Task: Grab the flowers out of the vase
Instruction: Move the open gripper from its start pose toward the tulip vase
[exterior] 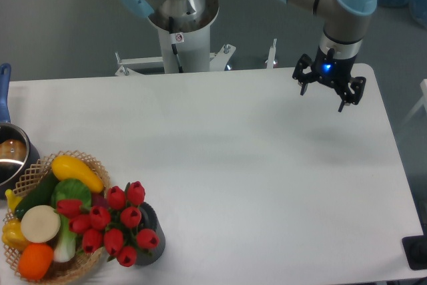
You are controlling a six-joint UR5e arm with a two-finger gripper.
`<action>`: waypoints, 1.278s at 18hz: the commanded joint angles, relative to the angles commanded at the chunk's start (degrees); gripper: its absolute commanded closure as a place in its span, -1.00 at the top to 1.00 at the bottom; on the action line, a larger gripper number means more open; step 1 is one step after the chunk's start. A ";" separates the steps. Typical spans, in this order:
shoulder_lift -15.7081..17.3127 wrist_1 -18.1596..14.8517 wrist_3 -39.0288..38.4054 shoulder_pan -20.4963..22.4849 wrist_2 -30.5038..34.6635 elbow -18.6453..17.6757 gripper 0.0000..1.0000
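The flowers (115, 226), a bunch of red tulip buds with green leaves, stand in the dark grey ribbed vase (152, 239) at the table's front left, leaning left over the basket's edge. My gripper (324, 93) is open and empty, hanging above the table's far right, a long way from the vase.
A woven wicker basket (93, 164) of produce sits at the front left, touching the flowers. A steel pot (11, 156) with a blue handle stands at the left edge. The arm's base (179, 31) is behind the table's far edge.
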 joint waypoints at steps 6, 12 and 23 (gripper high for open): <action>0.17 0.00 0.00 -0.26 0.09 0.18 1.00; 2.63 -0.09 -0.97 -0.44 -0.35 -1.76 1.00; 8.88 0.44 -2.81 -3.68 -6.06 -6.94 1.00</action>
